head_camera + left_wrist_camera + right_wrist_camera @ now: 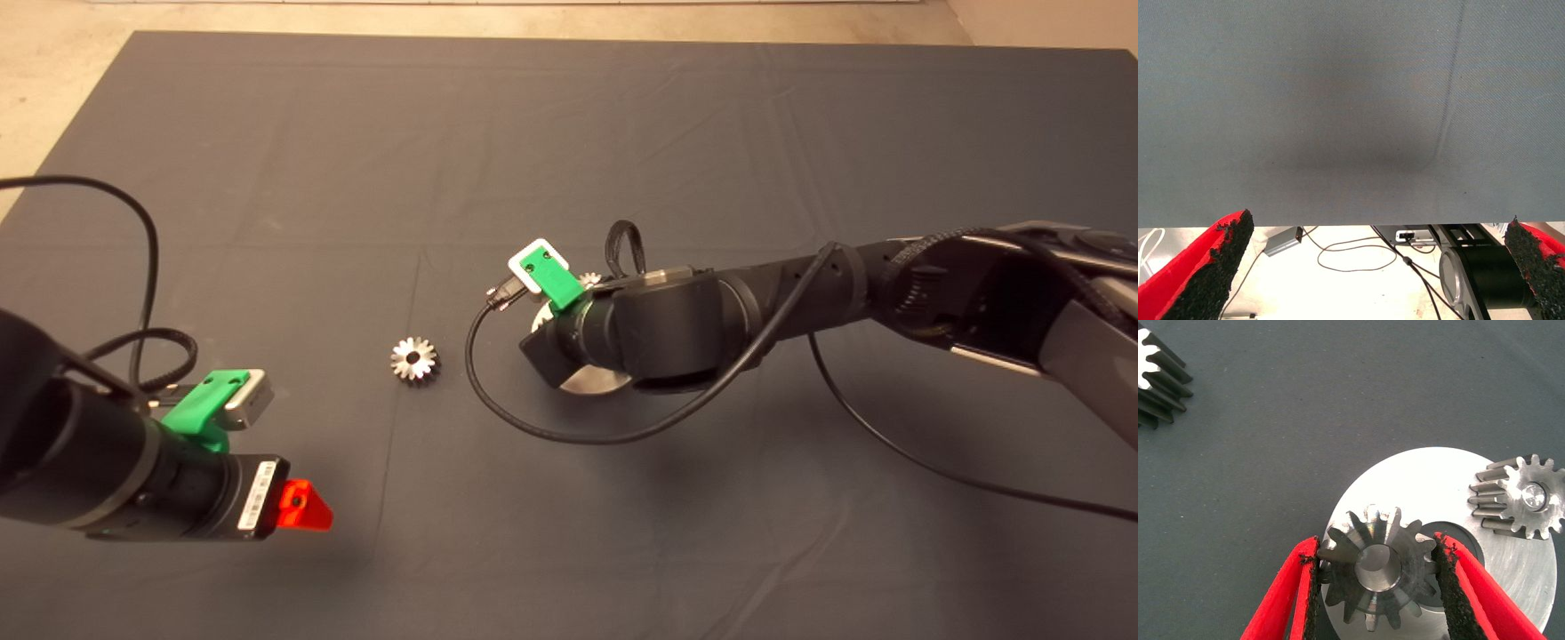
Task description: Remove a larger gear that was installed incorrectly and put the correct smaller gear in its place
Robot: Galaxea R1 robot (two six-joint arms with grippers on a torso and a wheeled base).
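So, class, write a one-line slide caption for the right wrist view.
Right gripper closes its red fingers around a gear held above the round silver base plate, beside a mounted gear.

Creased dark mat [569,133] on table; pale floor [53,80] beyond w/ cables.

No legible text, brand, number or sign is showing in any of the three views. The only item bearing printing is a white label [257,504] that is sitting on the end of the left arm's black wrist housing, just beside the red finger [305,507]; it is carrying fine dark barcode-like marks, and none of them are resolving into readable characters. The gears, the round steel plate and the mat are showing no markings that can be read.
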